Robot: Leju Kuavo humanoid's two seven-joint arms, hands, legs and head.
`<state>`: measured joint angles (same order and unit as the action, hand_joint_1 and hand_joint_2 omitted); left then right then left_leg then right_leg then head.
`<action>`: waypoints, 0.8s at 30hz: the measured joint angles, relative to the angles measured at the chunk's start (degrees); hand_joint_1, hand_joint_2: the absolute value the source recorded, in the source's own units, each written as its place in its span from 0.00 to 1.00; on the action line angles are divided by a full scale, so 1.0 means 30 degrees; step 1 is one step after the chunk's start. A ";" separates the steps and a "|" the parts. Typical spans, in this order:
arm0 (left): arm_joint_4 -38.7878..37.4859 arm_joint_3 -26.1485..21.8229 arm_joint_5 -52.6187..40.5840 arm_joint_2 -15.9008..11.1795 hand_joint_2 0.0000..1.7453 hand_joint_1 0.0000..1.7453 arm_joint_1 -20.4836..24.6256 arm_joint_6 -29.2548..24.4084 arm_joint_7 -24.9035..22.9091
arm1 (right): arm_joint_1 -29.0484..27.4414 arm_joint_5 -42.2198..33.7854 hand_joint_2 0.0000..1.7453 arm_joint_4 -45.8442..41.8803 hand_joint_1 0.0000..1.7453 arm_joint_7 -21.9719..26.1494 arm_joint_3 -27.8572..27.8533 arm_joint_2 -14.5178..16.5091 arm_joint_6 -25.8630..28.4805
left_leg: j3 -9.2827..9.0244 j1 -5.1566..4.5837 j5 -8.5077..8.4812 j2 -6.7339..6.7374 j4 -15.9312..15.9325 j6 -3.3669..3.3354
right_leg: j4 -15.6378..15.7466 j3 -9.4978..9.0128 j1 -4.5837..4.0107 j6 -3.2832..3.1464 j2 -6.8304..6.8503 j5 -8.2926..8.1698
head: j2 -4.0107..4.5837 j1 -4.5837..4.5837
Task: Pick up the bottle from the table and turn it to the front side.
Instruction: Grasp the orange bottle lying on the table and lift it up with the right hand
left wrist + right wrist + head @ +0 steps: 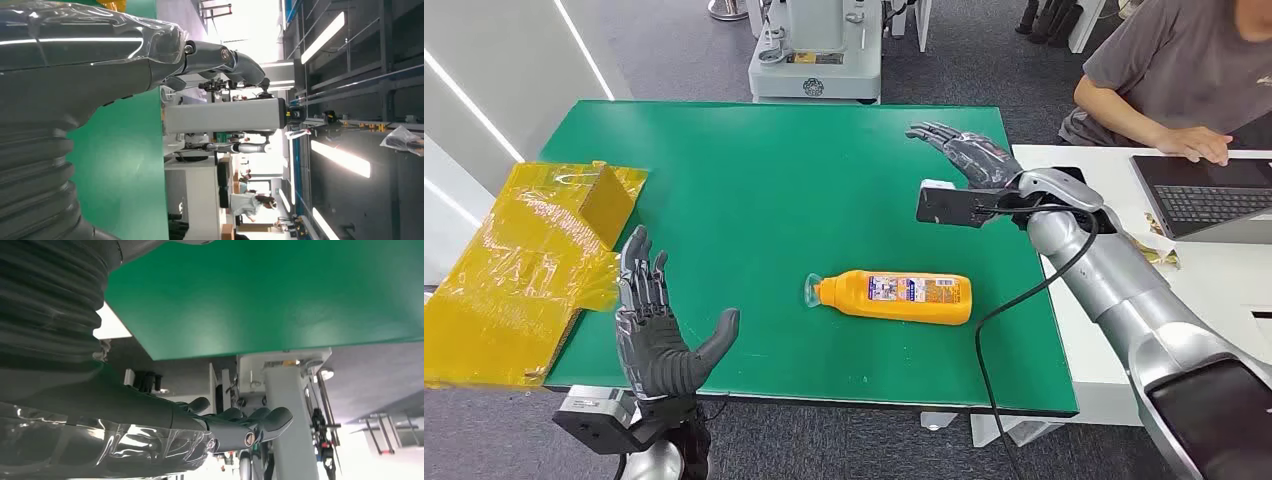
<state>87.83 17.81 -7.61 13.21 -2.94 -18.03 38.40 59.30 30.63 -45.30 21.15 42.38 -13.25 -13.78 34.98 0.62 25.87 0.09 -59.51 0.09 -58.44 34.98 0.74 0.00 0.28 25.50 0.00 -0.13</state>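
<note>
Head view:
bottle: orange bottle lies on its side mid-front on green table, cap toward left hand, apart from both hands
left hand: upright at near left table edge, fingers spread, empty
right hand: right hand above far right of table, flat, fingers apart, empty
around: yellow-taped box on left edge; person at laptop

Left wrist view:
left hand: fingers extended, nothing held

Right wrist view:
right hand: fingers stretched out, empty, green table beyond

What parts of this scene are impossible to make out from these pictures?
- Bottle label text: too small in the head view.
- Bottle underside: hidden against the green table.
- Laptop: cut by the right edge.
</note>
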 joint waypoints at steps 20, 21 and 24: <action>-0.0708 0.0091 0.0261 -0.0133 1.00 0.00 0.0817 0.0073 -0.0380 | -0.0013 -0.2228 1.00 0.5217 0.00 0.1441 0.2879 0.2595 -0.2751 | 0.0017 0.0002 -0.0001 -0.0020 -0.0004 0.0000 | 0.0008 0.0012 -0.0003 0.0002 0.0023 0.0001 | 0.0000 0.0000; -0.0743 0.0091 0.0270 -0.0133 1.00 0.00 0.0862 0.0098 -0.0403 | -0.0148 -0.2308 1.00 0.5366 0.00 0.1485 0.2997 0.2595 -0.2787 | 0.0018 0.0000 0.0000 -0.0017 -0.0005 0.0000 | 0.0010 0.0012 -0.0002 0.0002 0.0019 0.0001 | 0.0000 -0.0002; -0.0843 0.0093 0.0286 -0.0138 1.00 0.00 0.1024 0.0140 -0.0404 | -0.0511 -0.2462 1.00 0.5723 0.00 0.1576 0.3263 0.2575 -0.2822 | 0.0021 -0.0006 0.0003 -0.0010 -0.0008 -0.0004 | 0.0015 0.0013 0.0003 0.0003 0.0013 0.0000 | 0.0000 -0.0004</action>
<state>85.30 18.09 -6.75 12.80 0.13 -17.61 37.19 57.76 23.25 -28.14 25.87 52.17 -5.53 -22.25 35.04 0.60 25.88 0.06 -59.54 0.08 -58.39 35.02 0.75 0.01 0.32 25.50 0.00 -0.14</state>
